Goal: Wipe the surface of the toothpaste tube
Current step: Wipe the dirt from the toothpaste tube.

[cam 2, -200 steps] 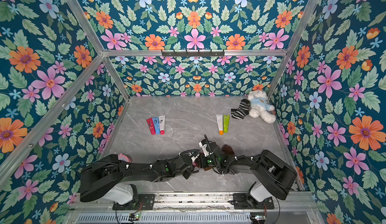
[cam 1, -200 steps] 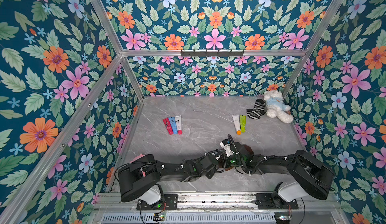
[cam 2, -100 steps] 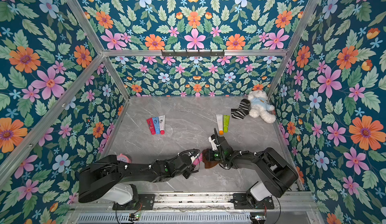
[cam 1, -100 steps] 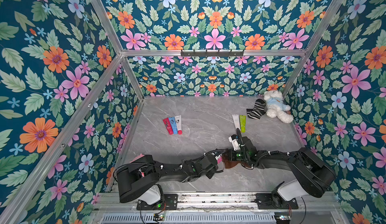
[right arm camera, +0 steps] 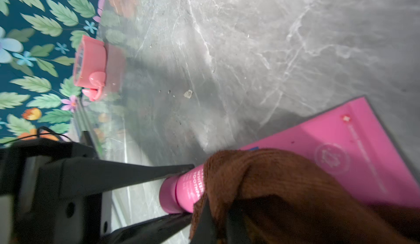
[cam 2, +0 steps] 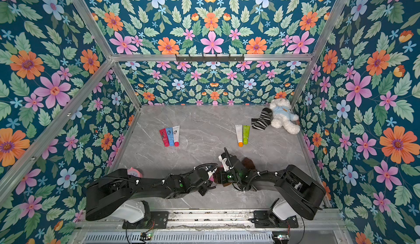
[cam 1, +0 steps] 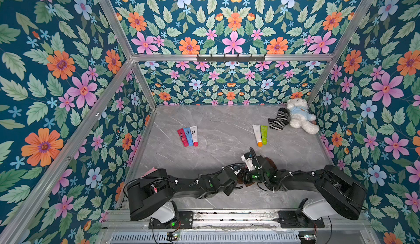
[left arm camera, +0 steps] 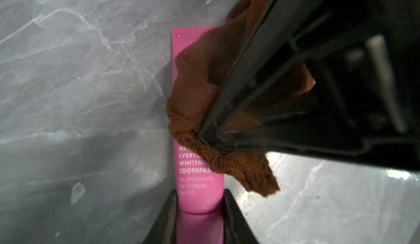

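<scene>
Down at the near middle of the grey marble table (cam 1: 216, 122) the two black arms meet tip to tip. The left gripper (left arm camera: 200, 199) is clamped on the cap end of the pink toothpaste tube (left arm camera: 196, 186), one finger pressed to each side of it. The tube seems to lie flat on the marble, and its crimped end points away to the right. From the right wrist view the same grasp is plain: the left gripper (right arm camera: 181, 192) pinches just behind the cap, and the tube (right arm camera: 318, 152) stretches out beyond it. The right gripper (left arm camera: 200, 133) is clenched tight on a bunched brown cloth (left arm camera: 200, 83), which sits on the tube's middle and hides part of the white lettering. A loose corner of the cloth hangs off one side onto the table. In a top view only a scrap of the cloth (cam 1: 270, 161) shows behind the right wrist. Further back, three tubes (cam 1: 187, 136) in red, blue and white lie side by side on the left. Two tubes (cam 1: 260, 134), one white and one green, lie on the right. A striped sock (cam 1: 278, 119) touches a white teddy bear (cam 1: 300, 116) in the far right corner. A pink toy (right arm camera: 91, 67) stands by the left wall near the left arm's base.
</scene>
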Robot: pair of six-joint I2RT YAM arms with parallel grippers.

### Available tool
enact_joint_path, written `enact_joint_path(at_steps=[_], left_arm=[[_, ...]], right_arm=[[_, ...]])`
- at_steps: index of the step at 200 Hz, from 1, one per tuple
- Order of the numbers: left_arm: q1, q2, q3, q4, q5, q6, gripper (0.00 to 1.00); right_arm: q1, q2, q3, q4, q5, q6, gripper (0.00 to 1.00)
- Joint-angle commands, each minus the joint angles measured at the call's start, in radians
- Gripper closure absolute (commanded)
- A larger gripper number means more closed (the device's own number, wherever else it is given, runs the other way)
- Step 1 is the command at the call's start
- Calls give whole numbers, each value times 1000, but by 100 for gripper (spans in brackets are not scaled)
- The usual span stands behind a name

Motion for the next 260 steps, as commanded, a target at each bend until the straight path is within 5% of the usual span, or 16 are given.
enact_joint_path(at_steps=[1,42,89,124,170,198,260], left_arm=[[-1,-10,2,80,28,10,100],[-1,-23,-11,83,28,4,100],[-1,-4,7,83,38,11,100],[-1,4,12,84,46,11,100],[-1,-3,2,87,48,7,100],[-1,-2,2,87,49,7,100],[-1,10,14,85,56,13,100]], right_arm=[[-96,18,-29,-147,65,-1,100],[-137,9,-9,-185,71,-40,100],[59,-20,28,-137,6,11,100],[78,-18,13,-71,13,41,100],[-204,70,-20,-38,-49,4,100],[-238,31,25,-178,20,-60,100],[-28,-111,85,-215,-33,-55,100]])
